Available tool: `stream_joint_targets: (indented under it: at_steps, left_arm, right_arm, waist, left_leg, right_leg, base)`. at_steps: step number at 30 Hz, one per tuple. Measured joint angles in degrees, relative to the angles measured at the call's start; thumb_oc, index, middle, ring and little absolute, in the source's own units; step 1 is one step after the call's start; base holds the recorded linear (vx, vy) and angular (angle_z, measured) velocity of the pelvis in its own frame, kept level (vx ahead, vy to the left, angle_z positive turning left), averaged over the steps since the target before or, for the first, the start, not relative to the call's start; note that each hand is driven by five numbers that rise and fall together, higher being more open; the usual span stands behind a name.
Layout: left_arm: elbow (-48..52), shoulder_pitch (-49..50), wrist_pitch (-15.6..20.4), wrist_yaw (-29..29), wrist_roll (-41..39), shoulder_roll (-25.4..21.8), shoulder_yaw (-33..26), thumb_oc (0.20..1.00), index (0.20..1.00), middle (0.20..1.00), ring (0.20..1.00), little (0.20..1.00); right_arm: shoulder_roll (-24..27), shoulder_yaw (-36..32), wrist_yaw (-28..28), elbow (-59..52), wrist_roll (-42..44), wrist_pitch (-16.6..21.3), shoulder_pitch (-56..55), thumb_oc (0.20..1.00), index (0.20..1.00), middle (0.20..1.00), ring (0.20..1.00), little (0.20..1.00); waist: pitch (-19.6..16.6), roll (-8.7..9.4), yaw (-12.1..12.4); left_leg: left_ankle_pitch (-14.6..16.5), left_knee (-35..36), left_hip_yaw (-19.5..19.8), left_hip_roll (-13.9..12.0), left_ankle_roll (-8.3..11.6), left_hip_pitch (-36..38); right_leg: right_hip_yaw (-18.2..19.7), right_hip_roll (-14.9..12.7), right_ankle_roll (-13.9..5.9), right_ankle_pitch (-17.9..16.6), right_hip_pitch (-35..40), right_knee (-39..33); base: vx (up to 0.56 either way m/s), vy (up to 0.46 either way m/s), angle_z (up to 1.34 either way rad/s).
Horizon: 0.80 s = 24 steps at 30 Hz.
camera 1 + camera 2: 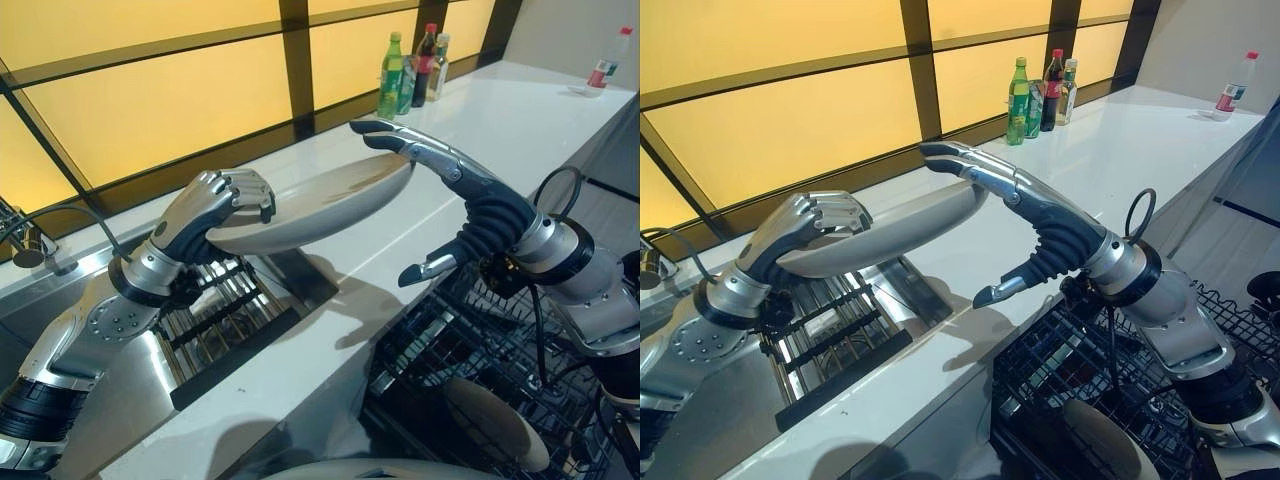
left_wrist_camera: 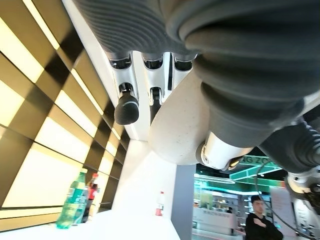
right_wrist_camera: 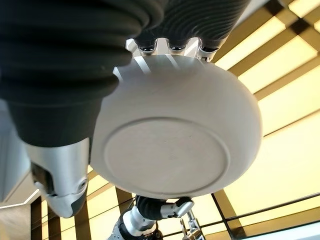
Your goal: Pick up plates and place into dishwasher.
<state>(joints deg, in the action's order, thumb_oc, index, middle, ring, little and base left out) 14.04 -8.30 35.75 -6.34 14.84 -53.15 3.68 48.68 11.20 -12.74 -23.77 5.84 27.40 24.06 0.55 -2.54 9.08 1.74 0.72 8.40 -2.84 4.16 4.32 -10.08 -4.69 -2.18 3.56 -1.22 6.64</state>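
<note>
Pale grey-beige round ceramic plate (image 1: 320, 208) is up in the air, tilted nearly edge-on, above the white countertop (image 1: 480, 140) and the near end of the sunken steel sink (image 1: 120, 380).

Left hand (image 1: 215, 205) grips the plate's left rim: fingers curled over the top edge, the palm and thumb side under it. In the left wrist view the dark-tipped fingers (image 2: 126, 107) press down on the plate's edge (image 2: 175, 125).

Right hand (image 1: 450, 185) is at the plate's opposite rim. Its fingers (image 1: 400, 140) are straight and laid along the upper far edge, touching it; the thumb (image 1: 425, 268) hangs apart below, clear of the plate. So this hand is spread wide, resting on the rim rather than clasping it. The right wrist view shows the plate's underside with its round foot ring (image 3: 175, 155), the fingers above its rim, and the left hand (image 3: 160, 207) at the far edge.

Under the plate, a dark slatted metal drying rack (image 1: 215, 315) sits in the sink. A black wire dishwasher basket (image 1: 470, 370) stands low on the right, with another beige plate (image 1: 495, 420) inside it.

A cluster of bottles, green and dark (image 1: 410, 72), stands at the back of the counter by the yellow panelled wall (image 1: 150, 80); one clear red-labelled bottle (image 1: 608, 62) stands well apart at the far right. A person in dark clothes (image 2: 260, 220) shows in the background of the left wrist view.
</note>
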Motion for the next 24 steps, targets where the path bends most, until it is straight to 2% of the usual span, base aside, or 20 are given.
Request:
stream_joint_targets:
  at_steps: [3,9,13,21,22,23,24]
  left_arm:
    - [0.66,-1.09,1.19,1.47,-0.10,-2.16,1.97,0.200,0.200,0.200,0.200,0.200]
    - [0.61,-4.43,1.03,1.77,-0.71,-4.96,4.68,0.200,0.200,0.200,0.200,0.200]
    - [0.57,-4.42,0.77,1.77,-0.70,-6.45,4.77,0.200,0.200,0.200,0.200,0.200]
    - [0.58,-4.40,0.11,1.48,-1.09,-9.92,4.71,0.200,0.200,0.200,0.200,0.200]
    - [0.58,-4.40,-0.12,1.17,-1.15,-10.03,4.71,0.200,0.200,0.200,0.200,0.200]
    - [0.59,-4.40,-0.12,0.69,-1.26,-10.06,4.71,0.200,0.200,0.200,0.200,0.200]
    - [0.58,-4.40,-0.13,0.30,-1.65,-10.07,4.71,0.200,0.200,0.200,0.200,0.200]
  right_arm:
    - [2.08,1.16,2.93,0.00,-5.05,-1.79,3.34,1.000,1.000,1.000,1.000,1.000]
    - [5.84,3.98,4.28,0.28,-6.44,-5.79,9.14,1.000,1.000,1.000,1.000,1.000]
    - [9.78,5.49,1.05,0.18,-7.62,-7.04,9.36,1.000,1.000,1.000,1.000,1.000]
    - [18.73,11.31,-9.50,0.22,-8.96,-12.85,9.55,1.000,1.000,1.000,1.000,1.000]
    - [19.54,12.14,-10.34,0.18,-8.89,-13.09,9.55,0.856,0.856,0.856,0.856,0.856]
    - [19.95,12.79,-11.15,0.18,-8.82,-13.21,9.55,0.489,0.489,0.489,0.489,0.489]
    - [19.88,13.15,-11.44,0.18,-8.37,-13.26,9.55,0.200,0.200,0.200,0.200,0.200]
  waist:
    - [-0.01,0.02,-0.01]
    - [-0.04,0.14,0.01]
    - [-0.04,0.42,0.01]
    - [0.14,1.59,0.19]
    - [0.20,1.75,0.16]
    - [0.25,1.93,0.17]
    - [0.28,2.10,0.15]
  left_leg:
    - [0.00,-0.01,0.03,0.05,0.00,0.00]
    - [0.00,-0.03,0.35,0.14,0.01,0.00]
    - [0.00,-0.03,1.17,0.26,0.01,-0.01]
    - [-0.01,-0.03,1.28,0.25,0.02,0.00]
    - [-0.01,-0.04,1.27,0.26,0.02,0.01]
    - [0.00,-0.05,1.27,0.28,0.01,0.02]
    - [0.00,-0.05,1.27,0.28,0.02,0.03]
  right_leg:
    - [-0.01,-0.04,-0.02,0.02,0.00,0.04]
    - [-0.18,-0.10,-0.08,0.25,0.10,0.33]
    - [-1.13,-0.32,-0.15,0.77,0.42,0.63]
    - [-1.40,-0.36,-0.23,1.01,0.56,0.80]
    - [-1.41,-0.39,-0.26,1.03,0.56,0.83]
    - [-1.41,-0.41,-0.29,1.05,0.57,0.88]
    - [-1.41,-0.42,-0.27,1.07,0.56,0.94]
  base:
    - [0.03,0.018,0.01]
    - [0.04,0.026,0.03]
    - [0.03,0.016,0.11]
    - [0.01,0.005,0.02]
    - [0.00,0.000,0.00]
    - [0.00,0.000,0.00]
    - [0.00,0.000,0.00]
